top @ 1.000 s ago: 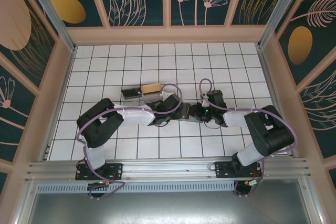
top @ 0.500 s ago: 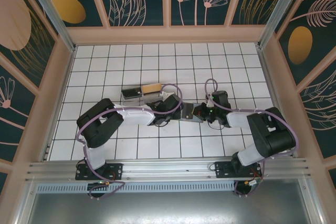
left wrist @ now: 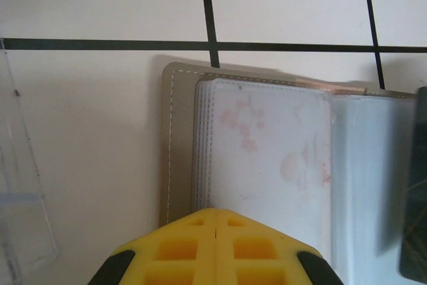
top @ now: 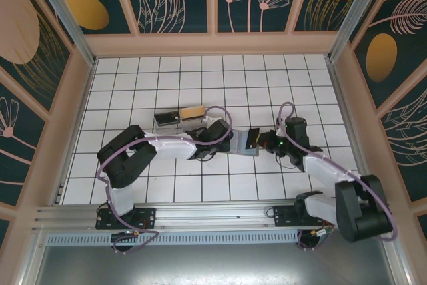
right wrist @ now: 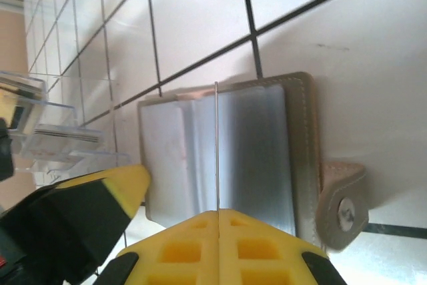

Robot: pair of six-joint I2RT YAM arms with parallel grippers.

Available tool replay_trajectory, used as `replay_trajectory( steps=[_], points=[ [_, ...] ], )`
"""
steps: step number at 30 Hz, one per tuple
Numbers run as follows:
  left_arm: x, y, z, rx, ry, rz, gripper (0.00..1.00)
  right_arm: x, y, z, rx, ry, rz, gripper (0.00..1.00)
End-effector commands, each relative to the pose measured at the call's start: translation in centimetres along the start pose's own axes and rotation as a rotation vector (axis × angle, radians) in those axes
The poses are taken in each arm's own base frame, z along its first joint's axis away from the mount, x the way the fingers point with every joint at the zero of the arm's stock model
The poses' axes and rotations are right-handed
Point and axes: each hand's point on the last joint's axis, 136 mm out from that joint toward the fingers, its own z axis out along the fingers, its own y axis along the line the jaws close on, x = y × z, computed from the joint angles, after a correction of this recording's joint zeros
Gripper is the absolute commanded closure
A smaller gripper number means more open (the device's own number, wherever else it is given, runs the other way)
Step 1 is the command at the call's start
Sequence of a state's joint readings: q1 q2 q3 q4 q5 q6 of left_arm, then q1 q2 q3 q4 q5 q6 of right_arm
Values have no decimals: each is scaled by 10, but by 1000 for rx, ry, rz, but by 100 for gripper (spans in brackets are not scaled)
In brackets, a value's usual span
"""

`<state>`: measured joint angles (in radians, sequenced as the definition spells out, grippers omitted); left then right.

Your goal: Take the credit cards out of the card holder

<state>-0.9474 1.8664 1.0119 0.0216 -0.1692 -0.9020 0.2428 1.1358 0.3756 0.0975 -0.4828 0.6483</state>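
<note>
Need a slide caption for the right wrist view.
Right gripper shut on a credit card seen edge-on, at the open card holder lying on the white tiled table.

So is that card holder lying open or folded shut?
Open. The card holder lies spread flat on the tiles, its clear sleeves facing up and its snap tab sticking out sideways.

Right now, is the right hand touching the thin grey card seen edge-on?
Touching. The right wrist view shows the right hand shut on the thin grey card, its edge sticking out from between the fingertips.
</note>
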Motion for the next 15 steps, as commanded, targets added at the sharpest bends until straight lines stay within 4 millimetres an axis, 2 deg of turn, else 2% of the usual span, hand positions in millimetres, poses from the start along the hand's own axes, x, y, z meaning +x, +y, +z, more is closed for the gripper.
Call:
replay_trajectory(
  steps=[1, 3, 4, 6, 8, 10, 15],
  points=[
    [-19, -19, -23, 52, -29, 11, 91, -9, 5, -13, 33, -35, -49, 100],
    [-33, -28, -40, 82, -75, 7, 79, -18, 15, -20, 23, -64, -82, 100],
    [-39, -29, -47, 84, -99, 5, 69, -21, 21, -23, 16, -75, -102, 100],
    [-57, -33, -74, 105, -169, -13, 40, -28, 32, -27, 7, -97, -141, 100],
    [-71, -26, -98, 94, -241, -36, 4, -35, 47, -30, -3, -119, -191, 100],
    [-83, -19, -122, 83, -309, -54, 1, -41, 66, -31, -12, -142, -253, 100],
    [-92, 22, -167, -6, -431, -99, 1, -46, 127, -22, -68, -156, -485, 100]
  ],
)
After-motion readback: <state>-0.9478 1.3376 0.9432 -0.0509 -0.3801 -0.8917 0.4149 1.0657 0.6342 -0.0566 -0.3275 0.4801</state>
